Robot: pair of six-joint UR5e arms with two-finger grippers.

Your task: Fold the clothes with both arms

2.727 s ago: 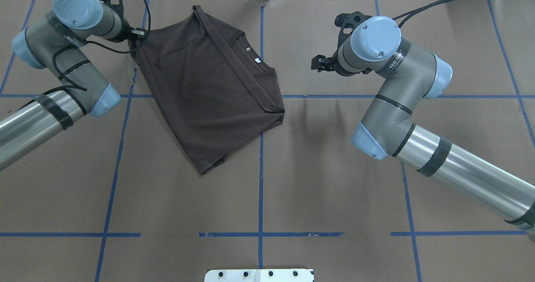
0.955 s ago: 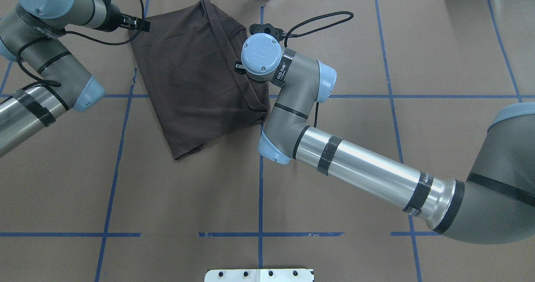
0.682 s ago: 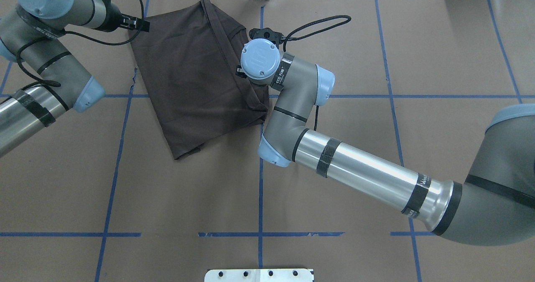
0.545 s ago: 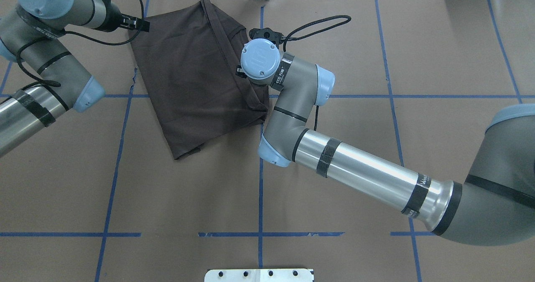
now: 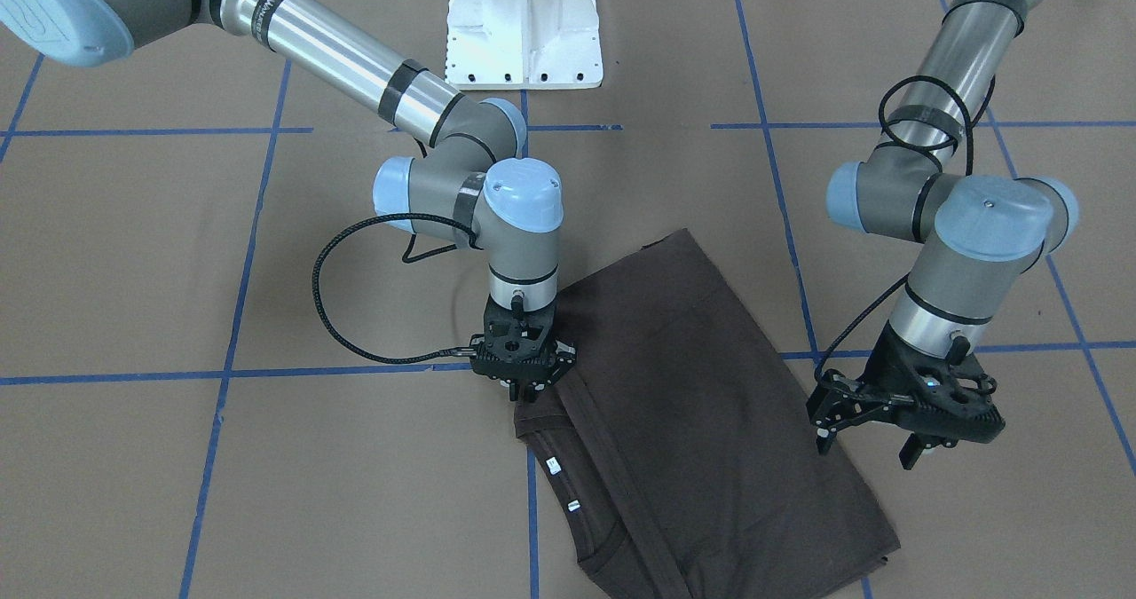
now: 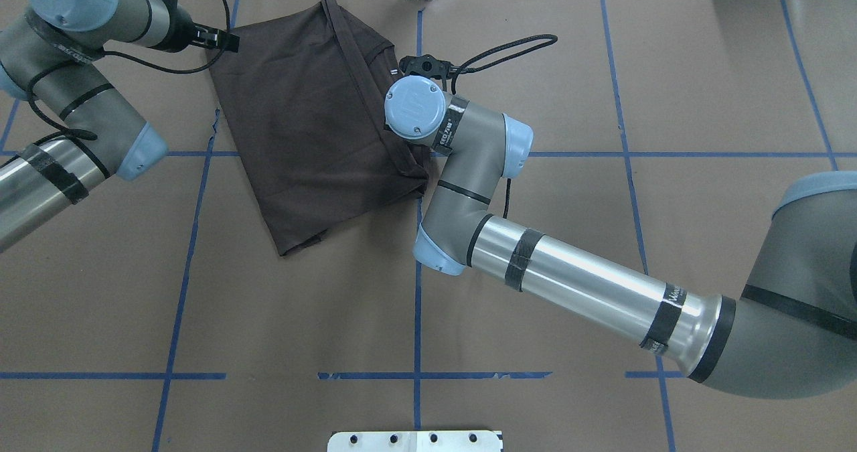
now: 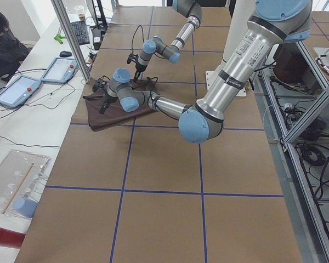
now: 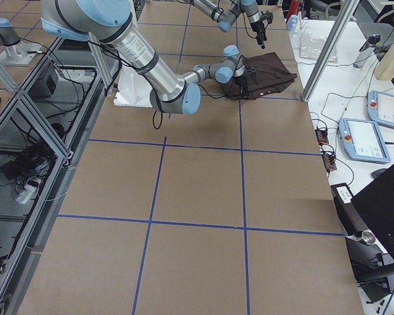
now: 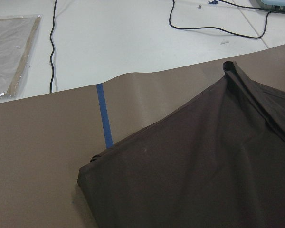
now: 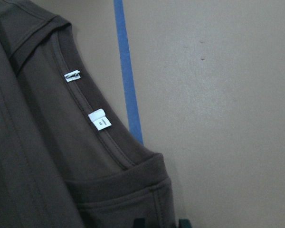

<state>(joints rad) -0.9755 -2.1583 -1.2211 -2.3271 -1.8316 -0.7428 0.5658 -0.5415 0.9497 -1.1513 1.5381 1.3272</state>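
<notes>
There is one T-shirt (image 6: 315, 124), dark brown and folded flat. It lies on the far part of the table (image 6: 535, 305), a little left of the middle. Its long side runs from far to near and leans a bit to the right. There are two arms and two grippers. The right gripper (image 5: 524, 390) points down, a little tilted, at the shirt's right edge, close to the collar (image 10: 111, 145). Its jaws look almost together, right at the cloth, but I cannot tell if they pinch it. The left gripper (image 5: 865, 450) hangs over the shirt's far left corner, and it looks a bit above the cloth. Its jaws are wide apart and hold nothing. So the shirt lies between the two grippers, one on each side of it. The right one is closer to the cloth. I think the left one has to go down onto the corner under it before both can lift and fold. Two small white labels (image 10: 99, 118) sit on the collar, just to the far side of the right gripper.
</notes>
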